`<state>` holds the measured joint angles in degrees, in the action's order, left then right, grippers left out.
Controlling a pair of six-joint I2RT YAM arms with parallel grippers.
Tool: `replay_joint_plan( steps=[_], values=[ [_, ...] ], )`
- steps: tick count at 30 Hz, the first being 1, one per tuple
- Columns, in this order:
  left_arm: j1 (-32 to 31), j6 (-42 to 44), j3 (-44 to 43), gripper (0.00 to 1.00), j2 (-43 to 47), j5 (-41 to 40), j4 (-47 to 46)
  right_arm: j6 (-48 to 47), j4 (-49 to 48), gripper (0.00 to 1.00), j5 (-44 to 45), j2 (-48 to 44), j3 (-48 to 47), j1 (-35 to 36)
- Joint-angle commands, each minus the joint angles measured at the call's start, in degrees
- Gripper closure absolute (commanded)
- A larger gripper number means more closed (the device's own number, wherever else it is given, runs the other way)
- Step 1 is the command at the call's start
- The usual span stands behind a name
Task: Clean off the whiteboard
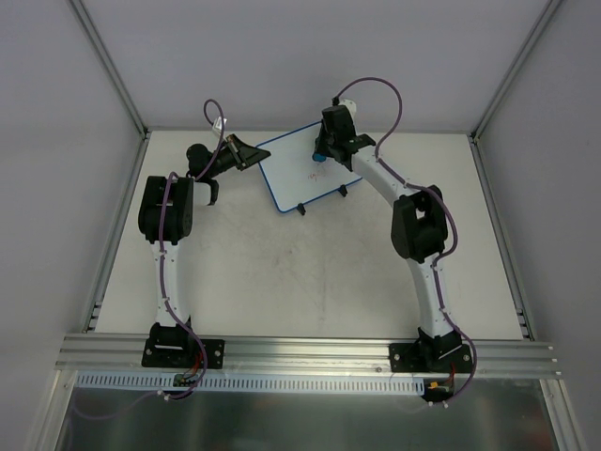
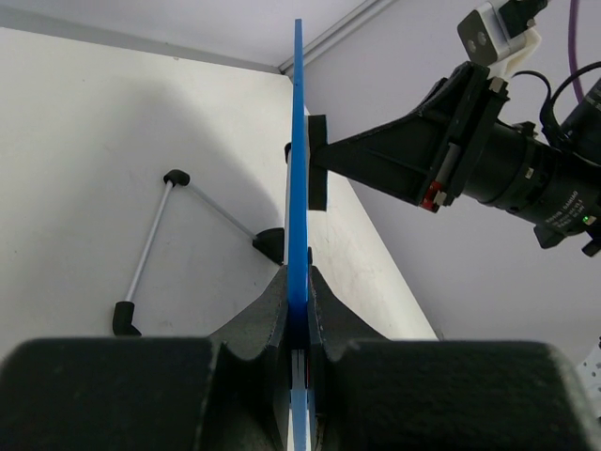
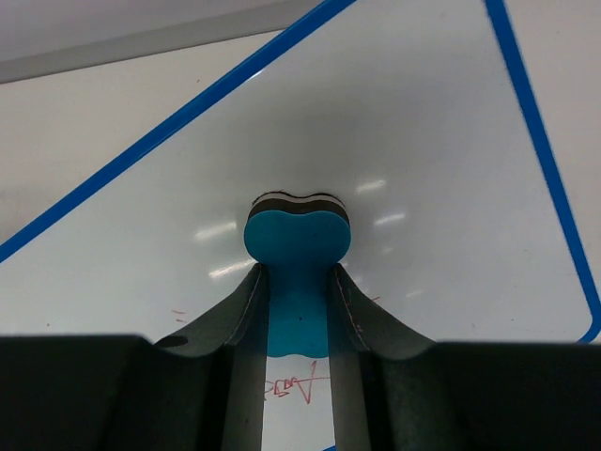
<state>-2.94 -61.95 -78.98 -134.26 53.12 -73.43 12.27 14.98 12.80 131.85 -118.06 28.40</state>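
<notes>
The whiteboard (image 1: 296, 174), white with a thin blue rim and two black feet, stands tilted at the back middle of the table. My left gripper (image 1: 242, 153) is shut on its left edge; the left wrist view shows the blue rim (image 2: 299, 188) edge-on between my jaws. My right gripper (image 1: 322, 152) is shut on the small blue bone-shaped eraser (image 3: 298, 254), whose dark pad presses on the whiteboard face (image 3: 394, 132). A faint red scribble (image 3: 291, 387) lies on the board just below the eraser, between my fingers (image 3: 235, 357).
A folded wire stand (image 2: 160, 235) with black tips lies behind the board on the white tabletop (image 1: 310, 272). Grey walls and aluminium rails (image 1: 300, 352) enclose the table. The right arm's wrist (image 2: 470, 150) reaches over the board.
</notes>
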Motion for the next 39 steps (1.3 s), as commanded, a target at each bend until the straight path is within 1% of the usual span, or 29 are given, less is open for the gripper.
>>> replay_joint_plan(
  steps=[1,7,13,16,18,20,23,28,29,32,36,37,39],
  values=[
    [-0.58,1.04,1.11,1.0,1.45,4.0,-8.13,2.58,1.63,1.0,2.06,0.51,-0.24,-2.83],
    [-0.58,1.48,1.64,1.0,1.72,5.06,-7.96,1.88,1.72,1.0,1.79,0.16,0.2,-4.23],
    [-0.66,1.66,1.37,1.0,1.89,5.76,-8.22,4.42,2.33,1.0,-2.16,0.25,1.16,-6.25],
    [-0.75,1.66,1.29,1.0,1.98,6.03,-8.31,4.6,2.24,1.0,-3.04,0.34,0.99,-6.61],
    [-0.84,1.84,1.28,1.0,2.07,6.11,-8.22,4.08,2.07,1.0,-5.14,0.69,0.29,-6.34],
    [-0.93,1.84,1.37,1.0,2.07,6.2,-8.22,1.72,2.07,1.0,-7.95,1.65,-2.33,-5.99],
    [-1.1,2.1,1.11,1.0,2.07,6.47,-7.96,-2.58,1.28,1.0,-8.49,1.92,-3.93,-3.71],
    [-1.28,2.45,1.11,1.0,2.24,6.64,-7.7,-7.08,-1.71,1.0,-12.18,1.48,-3.93,-0.63],
    [-1.28,2.54,1.11,1.0,2.24,6.64,-7.52,-7.87,-1.8,1.0,-15.75,1.39,-3.93,-0.37],
    [-1.28,2.63,0.93,1.0,2.24,6.73,-7.52,-10.25,-1.8,1.0,-19.2,1.22,-3.76,0.86],
    [-1.37,2.72,0.93,1.0,2.33,6.91,-7.43,-11.75,-1.8,1.0,-21.58,1.21,-3.32,2.27],
    [-1.37,2.72,1.02,1.0,2.33,6.91,-7.43,-13.66,-1.8,1.0,-21.93,1.21,-3.14,2.44],
    [-1.37,2.8,1.2,1.0,2.33,6.91,-7.43,-13.77,-1.71,1.0,-21.76,1.13,-2.7,2.45]
  ],
)
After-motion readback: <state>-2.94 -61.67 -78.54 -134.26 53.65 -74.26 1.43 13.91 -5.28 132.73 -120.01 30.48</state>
